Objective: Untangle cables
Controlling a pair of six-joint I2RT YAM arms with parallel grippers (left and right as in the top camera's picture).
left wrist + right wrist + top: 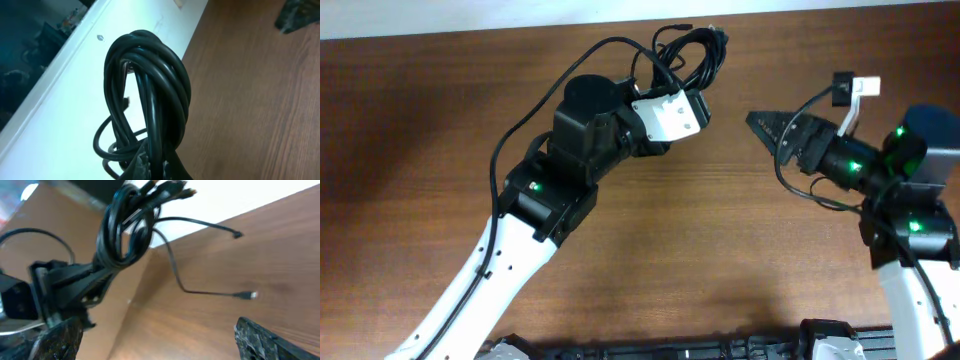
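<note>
The cables [688,47] form a looped black bundle near the table's far edge, lifted off the wood. My left gripper [702,80] is shut on the bundle's lower part. In the left wrist view the loops [150,85] rise straight out of its fingers [145,167]. In the right wrist view the bundle [122,232] sticks up out of the left gripper [82,282]. Two thin loose ends trail over the table, one with a dark plug [236,234] and one with a silver-tipped plug [250,295]. My right gripper [765,128] is open and empty, to the right of the bundle; its fingers [260,340] stand wide apart.
The brown wooden table [720,230] ends just behind the bundle at a white surface [75,100]. The right arm's own wire with a white connector [855,88] arcs above its wrist. Dark equipment [720,350] lines the front edge.
</note>
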